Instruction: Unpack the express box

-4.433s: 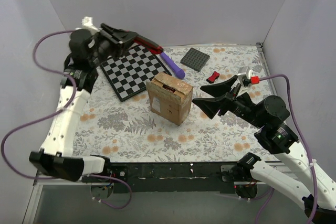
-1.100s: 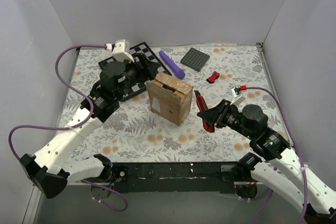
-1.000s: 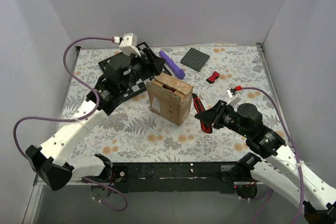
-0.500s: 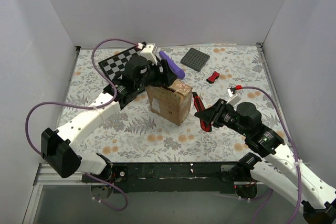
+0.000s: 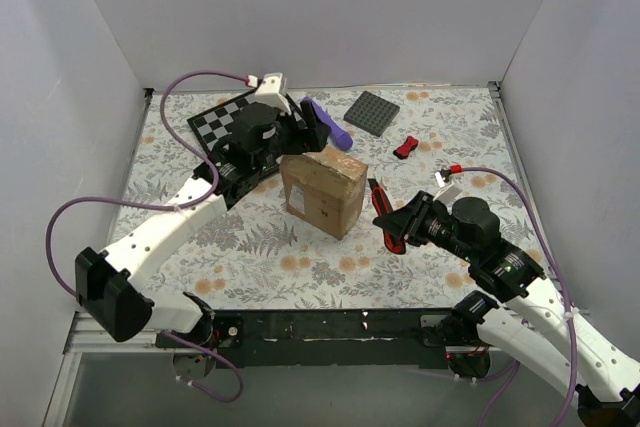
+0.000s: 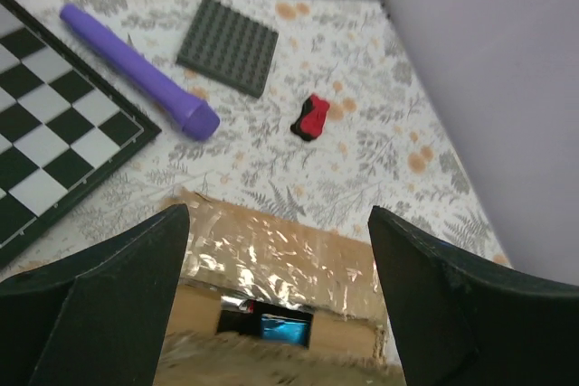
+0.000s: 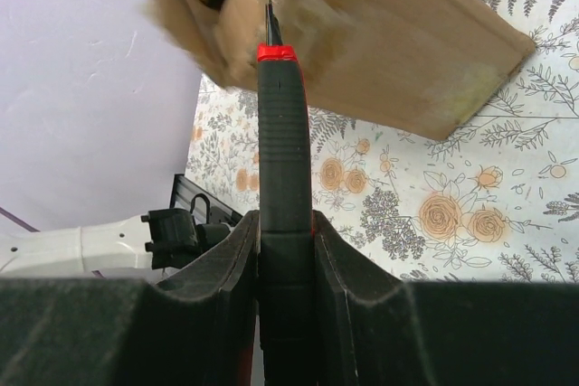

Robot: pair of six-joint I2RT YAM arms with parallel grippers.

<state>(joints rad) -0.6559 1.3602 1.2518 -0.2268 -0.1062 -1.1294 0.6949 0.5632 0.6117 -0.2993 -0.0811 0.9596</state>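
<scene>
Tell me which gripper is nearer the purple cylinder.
Left. The left gripper hovers open over the express box, right beside the purple cylinder; the right gripper, shut on a knife, sits across the box from it.

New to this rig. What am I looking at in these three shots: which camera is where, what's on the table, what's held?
Two robot arms bolted at the near table edge, each with a two-finger gripper. The wide shot is from a fixed camera above and behind them; the other two cameras sit on the wrists, looking along their own fingers. On the flowered table lie a taped cardboard box, a chessboard, a purple cylinder, a grey studded plate and a small red-and-black piece. The left gripper is open and empty above the box's taped top. The right gripper is shut on a red-and-black box cutter, blade pointed at the box.
</scene>
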